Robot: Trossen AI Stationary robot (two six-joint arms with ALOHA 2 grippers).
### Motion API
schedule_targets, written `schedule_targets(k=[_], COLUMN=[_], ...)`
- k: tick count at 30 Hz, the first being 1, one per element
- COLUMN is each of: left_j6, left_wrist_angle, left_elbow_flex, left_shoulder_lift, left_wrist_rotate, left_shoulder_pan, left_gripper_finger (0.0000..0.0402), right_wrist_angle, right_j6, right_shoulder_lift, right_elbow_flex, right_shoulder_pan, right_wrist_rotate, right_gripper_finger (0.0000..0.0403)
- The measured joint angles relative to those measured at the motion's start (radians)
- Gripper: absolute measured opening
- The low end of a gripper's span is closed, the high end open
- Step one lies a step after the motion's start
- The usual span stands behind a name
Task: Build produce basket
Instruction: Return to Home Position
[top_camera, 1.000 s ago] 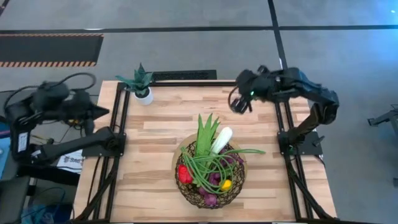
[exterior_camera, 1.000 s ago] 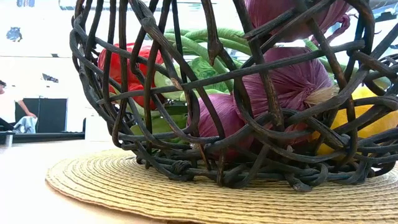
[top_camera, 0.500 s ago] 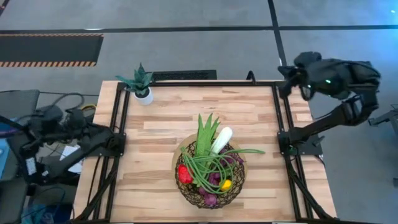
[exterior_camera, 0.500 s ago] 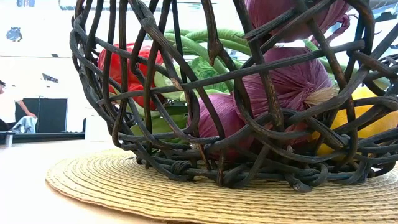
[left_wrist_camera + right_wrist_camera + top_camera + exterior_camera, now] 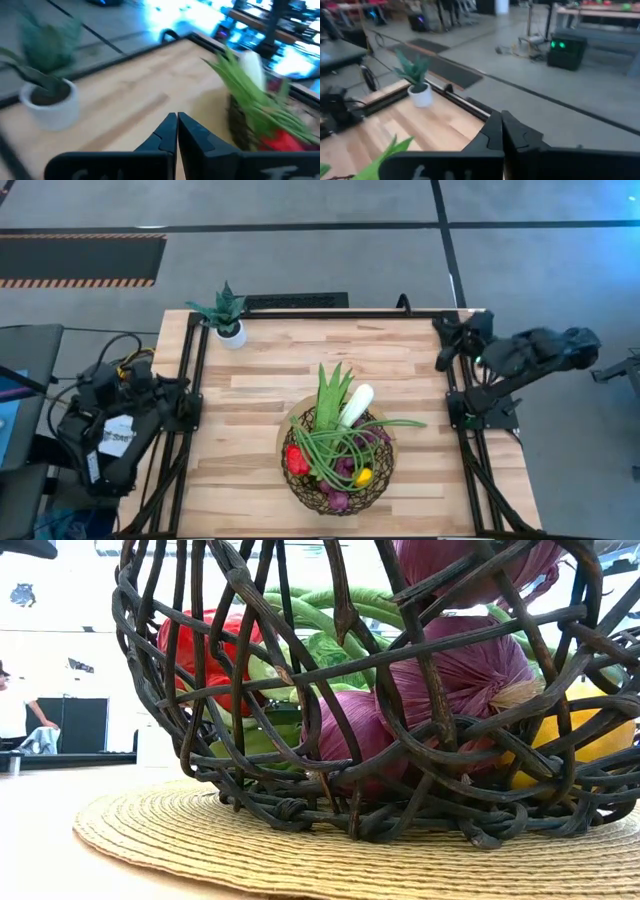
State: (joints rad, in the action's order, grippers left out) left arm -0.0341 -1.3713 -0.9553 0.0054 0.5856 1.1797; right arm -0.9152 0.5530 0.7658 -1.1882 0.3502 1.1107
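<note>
Nearest, close to the counter's (image 5: pixel 260 380) near edge and about midway across, the basket (image 5: pixel 305 498) stands on a round straw mat (image 5: pixel 250 860). Its dark woven wire holds the produce: a red pepper (image 5: pixel 296 459) on the left, a yellow lemon (image 5: pixel 364 476) on the right, a purple bunch (image 5: pixel 470 670) low between them, and looped green beans (image 5: pixel 345 442) draped over the top. A white-green leek (image 5: pixel 356 404) and a green leafy stalk (image 5: pixel 330 388) lean out over the far rim. Farther back, the left arm (image 5: pixel 120 420) sits folded low beyond the counter's left edge, its wrist turned in toward the counter. The left arm's jaws are clenched on nothing, the two dark fingers (image 5: pixel 167 134) pressed tip to tip. The right arm (image 5: pixel 530 352) is folded low over the right edge, its wrist end at the far right corner. The right arm's jaws are likewise clenched and hold nothing, fingers (image 5: pixel 495 131) touching. In the far left corner stands a small potted plant (image 5: pixel 228 318) in a white pot, well apart from the basket. Beyond the counter, a person (image 5: pixel 35 730) shows partly at the room's left.
</note>
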Motion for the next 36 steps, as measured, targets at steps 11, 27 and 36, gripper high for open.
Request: schedule_targets(k=[11, 27, 36], left_j6=[0.071, 0.350, 0.364], left_wrist_angle=[0.044, -0.182, -0.008], left_elbow_flex=[-0.009, -0.012, -0.012], left_shoulder_lift=[-0.003, -0.003, 0.001], left_wrist_rotate=[-0.046, 0.229, 0.187], left_shoulder_pan=[0.193, 0.226, 0.074], left_gripper_finger=[0.0000, 0.0000, 0.0000], right_wrist_angle=[0.616, 0.847, 0.867], right_j6=[-0.192, -0.326, -0.296], right_shoulder_lift=[-0.294, -0.198, -0.110], right_elbow_flex=[0.471, 0.492, 0.426], right_shoulder_pan=[0.048, 0.040, 0.040], right_wrist_rotate=[0.015, 0.058, 0.136], right_gripper_finger=[0.0000, 0.0000, 0.0000])
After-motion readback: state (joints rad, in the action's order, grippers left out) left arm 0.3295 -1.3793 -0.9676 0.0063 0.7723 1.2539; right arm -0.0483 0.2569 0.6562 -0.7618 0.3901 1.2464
